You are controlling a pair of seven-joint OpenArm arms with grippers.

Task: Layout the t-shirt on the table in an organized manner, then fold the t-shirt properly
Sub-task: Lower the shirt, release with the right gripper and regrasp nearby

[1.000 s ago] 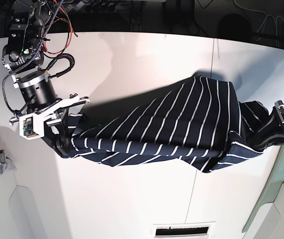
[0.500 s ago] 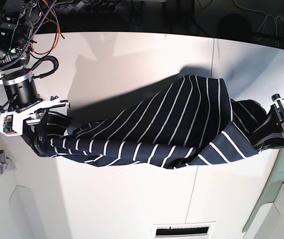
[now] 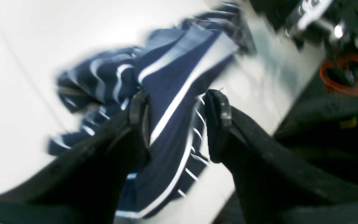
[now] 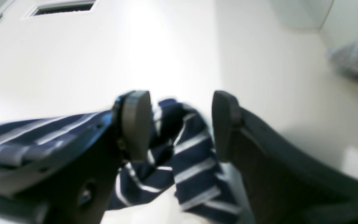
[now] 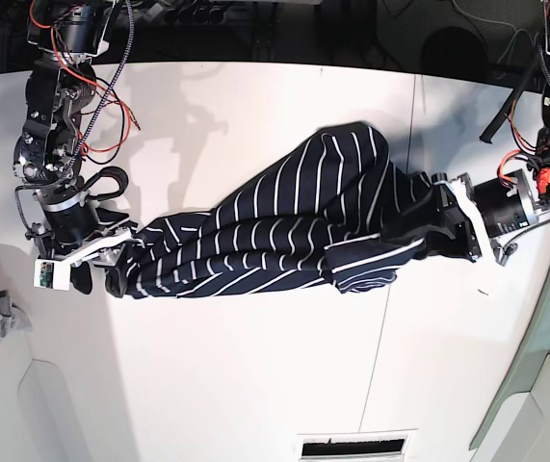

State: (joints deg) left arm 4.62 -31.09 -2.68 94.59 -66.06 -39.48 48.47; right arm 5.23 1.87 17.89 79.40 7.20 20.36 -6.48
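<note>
The t-shirt [image 5: 284, 236] lies across the middle of the bench [image 5: 207, 385], bunched into a long rumpled band that runs from my right tool [image 5: 101, 274] to my left tool [image 5: 445, 231]. It is not spread flat: the body is twisted and lapped over itself, with a fold doubled under near the left end.

Both my tools stand open. In the right wrist view the pads [image 4: 135, 124] are apart and striped cloth hangs loose between them, not pinched. In the left wrist view the fingers [image 3: 218, 121] are likewise spread with a strip of cloth running between them; it looks slack, though the picture is blurred and I cannot tell whether the cloth touches a pad.

I judge this fabric light, thin and completely limp. It will not hold a shape, it sags wherever I do not support it, and it drags and wrinkles against the bench instead of sliding cleanly. It is not fragile, so a firm pinch is safe. To spread it I would want a single layer at the edges: shoulder seams or hem corners, one in each tool, not a fistful of the bunched middle. From here I cannot pick out which end is hem and which is collar.
</note>
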